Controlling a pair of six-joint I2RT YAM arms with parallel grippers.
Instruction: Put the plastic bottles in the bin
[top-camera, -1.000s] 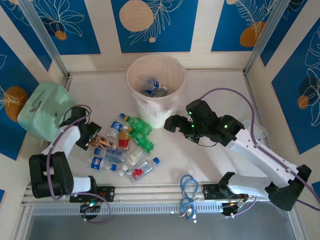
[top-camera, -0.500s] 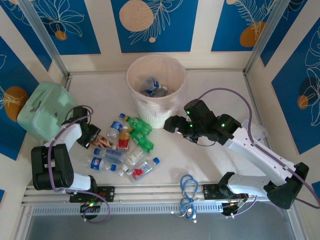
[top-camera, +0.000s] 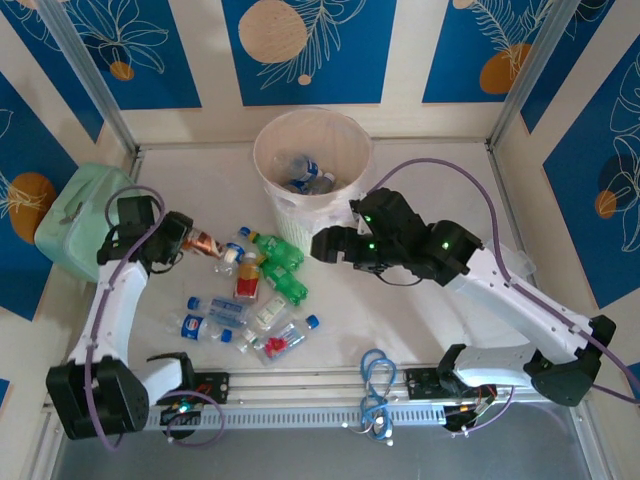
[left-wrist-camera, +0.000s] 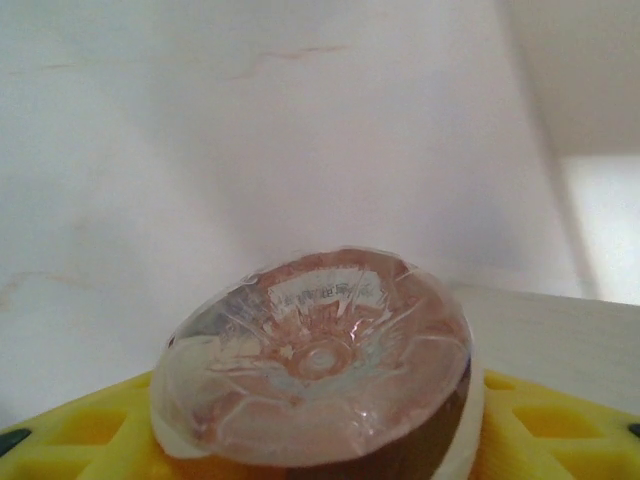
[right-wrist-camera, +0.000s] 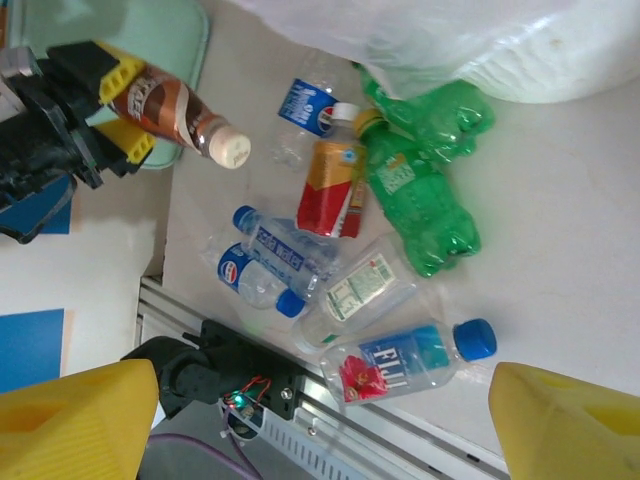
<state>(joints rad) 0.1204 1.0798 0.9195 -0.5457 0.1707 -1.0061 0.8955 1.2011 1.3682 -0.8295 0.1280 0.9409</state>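
My left gripper (top-camera: 183, 240) is shut on a brown drink bottle (top-camera: 205, 244), held lying sideways above the table left of the pile. In the left wrist view the bottle's clear base (left-wrist-camera: 318, 365) sits between the yellow fingers (left-wrist-camera: 80, 440). In the right wrist view that brown bottle (right-wrist-camera: 165, 103) has a cream cap. My right gripper (top-camera: 322, 245) hangs open over the pile's right side, its yellow fingers (right-wrist-camera: 75, 425) far apart with nothing between them. On the table lie green bottles (right-wrist-camera: 430, 185), a red-labelled one (right-wrist-camera: 335, 185), clear blue-capped ones (right-wrist-camera: 270, 260) and a Fiji bottle (right-wrist-camera: 410, 360). The cream bin (top-camera: 270, 170) behind holds a few bottles (top-camera: 305, 178).
A mint-green bag (top-camera: 85, 220) sits against the left wall beside my left arm. A blue cable coil (top-camera: 375, 385) lies on the front rail (top-camera: 300, 385). Walls close in the table on three sides.
My left gripper closed on the brown bottle and lifted it off the table, moving back. My right gripper moved left toward the pile and narrowed a little.
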